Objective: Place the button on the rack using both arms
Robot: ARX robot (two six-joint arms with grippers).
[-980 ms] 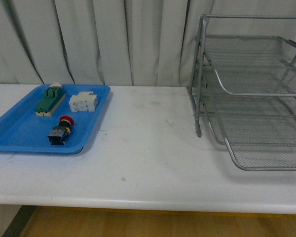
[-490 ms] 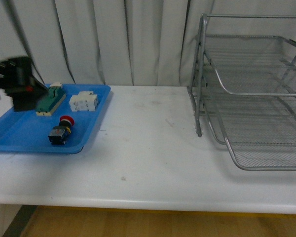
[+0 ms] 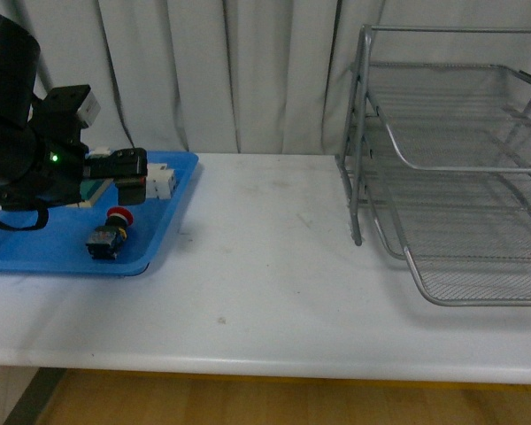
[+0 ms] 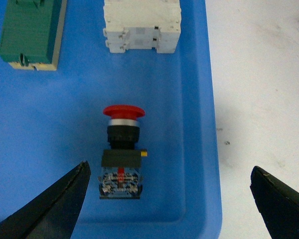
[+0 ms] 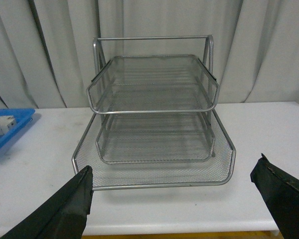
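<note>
Step in hand: approach for pickup. The button (image 3: 108, 235) lies on its side in the near part of the tray (image 3: 35, 255), at the left of the table (image 3: 265, 266), with its red cap pointing far. My left gripper (image 4: 169, 168) hangs above the tray, spread wide and holding nothing. In its wrist view the button sits off-centre, closer to one finger. Further back in the tray lie the white block (image 3: 162, 182) and the green block (image 4: 30, 35). Far right, well apart, stands the rack (image 3: 442, 168). My right gripper (image 5: 174, 167) faces it, likewise spread and unloaded.

Next move, in my judgement: centre the left gripper on the dark body, descend, close.

Against the frame half a second ago, the left arm has swung right from the picture's edge to over the tray. Button, blocks and rack have not shifted.
</note>
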